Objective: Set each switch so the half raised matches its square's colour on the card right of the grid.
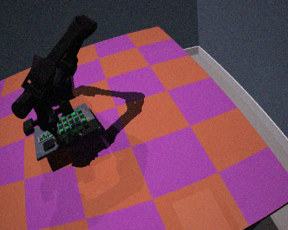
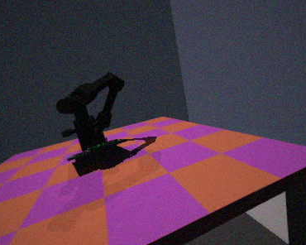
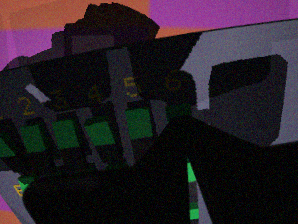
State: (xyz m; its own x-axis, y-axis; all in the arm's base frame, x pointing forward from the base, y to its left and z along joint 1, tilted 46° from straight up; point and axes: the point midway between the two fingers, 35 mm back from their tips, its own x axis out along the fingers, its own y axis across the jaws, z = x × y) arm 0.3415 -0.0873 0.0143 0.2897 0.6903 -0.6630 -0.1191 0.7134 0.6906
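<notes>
The grey switch panel (image 1: 89,116) (image 2: 78,156) (image 3: 240,107) lies on the table under my arm. Its grid of rocker switches (image 1: 73,120) (image 3: 100,131) shows green halves, and yellow column numbers run along the far edge in the wrist view. The small card (image 1: 43,137) lies beside the grid; in the wrist view my fingers hide it. My gripper (image 1: 56,131) (image 2: 90,146) (image 3: 180,124) is shut and empty. Its tip is down at the grid's column nearest the card, by the far row. I cannot tell whether it touches a switch.
The checkered orange and purple table (image 1: 177,155) (image 2: 197,165) holds nothing else. A pale ledge (image 1: 240,93) runs along its right side. The arm's dark shadow (image 1: 127,109) falls over the panel and the table beside it.
</notes>
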